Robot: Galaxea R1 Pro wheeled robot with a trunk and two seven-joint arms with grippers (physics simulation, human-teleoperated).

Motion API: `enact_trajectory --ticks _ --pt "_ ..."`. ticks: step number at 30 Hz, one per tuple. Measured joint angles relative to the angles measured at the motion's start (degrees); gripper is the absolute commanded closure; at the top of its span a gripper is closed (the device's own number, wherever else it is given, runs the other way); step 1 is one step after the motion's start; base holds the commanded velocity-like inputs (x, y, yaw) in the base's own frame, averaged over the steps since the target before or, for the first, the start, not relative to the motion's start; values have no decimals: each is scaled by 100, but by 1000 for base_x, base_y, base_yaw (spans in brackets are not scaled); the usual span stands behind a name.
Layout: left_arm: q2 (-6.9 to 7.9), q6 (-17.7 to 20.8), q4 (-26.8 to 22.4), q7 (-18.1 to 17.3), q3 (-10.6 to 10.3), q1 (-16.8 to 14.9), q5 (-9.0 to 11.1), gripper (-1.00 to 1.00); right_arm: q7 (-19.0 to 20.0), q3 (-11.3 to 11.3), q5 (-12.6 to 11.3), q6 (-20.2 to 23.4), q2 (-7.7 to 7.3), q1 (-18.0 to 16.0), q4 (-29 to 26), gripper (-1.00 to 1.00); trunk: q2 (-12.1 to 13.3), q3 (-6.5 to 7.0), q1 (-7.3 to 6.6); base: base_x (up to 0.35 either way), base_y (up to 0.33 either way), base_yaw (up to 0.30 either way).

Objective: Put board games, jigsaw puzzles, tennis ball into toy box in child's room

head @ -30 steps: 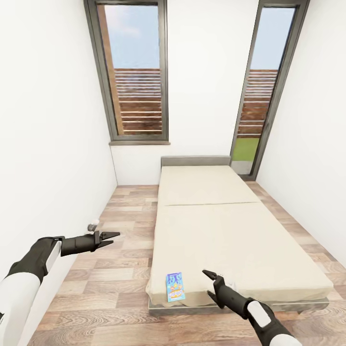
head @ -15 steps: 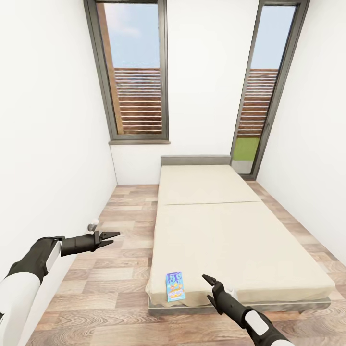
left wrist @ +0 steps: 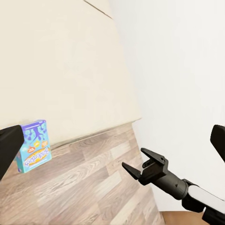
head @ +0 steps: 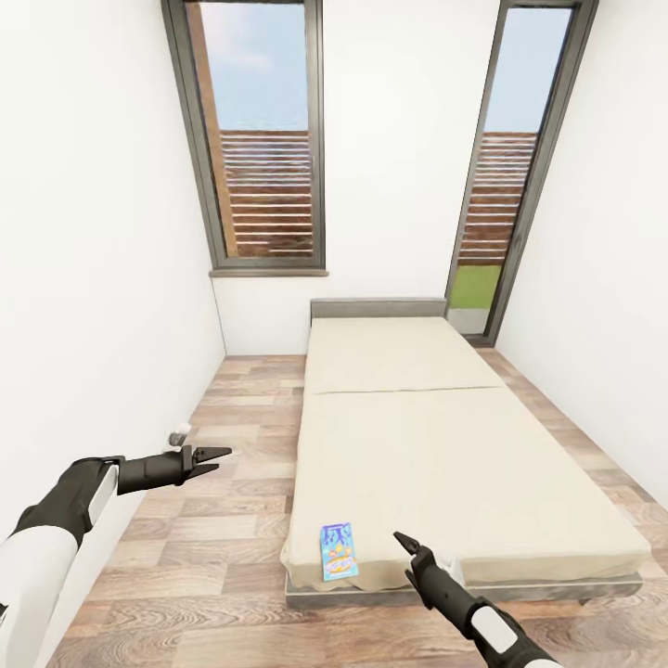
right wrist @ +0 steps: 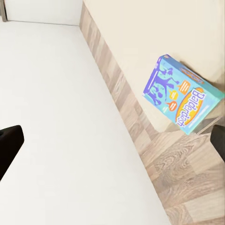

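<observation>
The right gripper (head: 405, 549) had dropped slightly lower beside the board game (head: 339, 552) lying at the bed's (head: 464, 445) near corner, fingers spread like the left gripper's (head: 215, 459), apparently approaching for a grasp that would need closing in leftward.

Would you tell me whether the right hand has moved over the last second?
Yes: the right hand has dropped lower, toward the bed's near edge.
</observation>
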Motion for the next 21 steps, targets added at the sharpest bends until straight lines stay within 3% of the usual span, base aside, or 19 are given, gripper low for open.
enact_trajectory --ticks 10,21 --pt "0 -13 1 -2 0 0 0 -100 0 291 -39 34 145 0 30 -100 -402 -180 220 0 0 0" --pt "-7 -22 -3 -9 0 0 8 -100 58 336 -40 549 348 -8 19 -100 -843 -378 462 0 0 0"
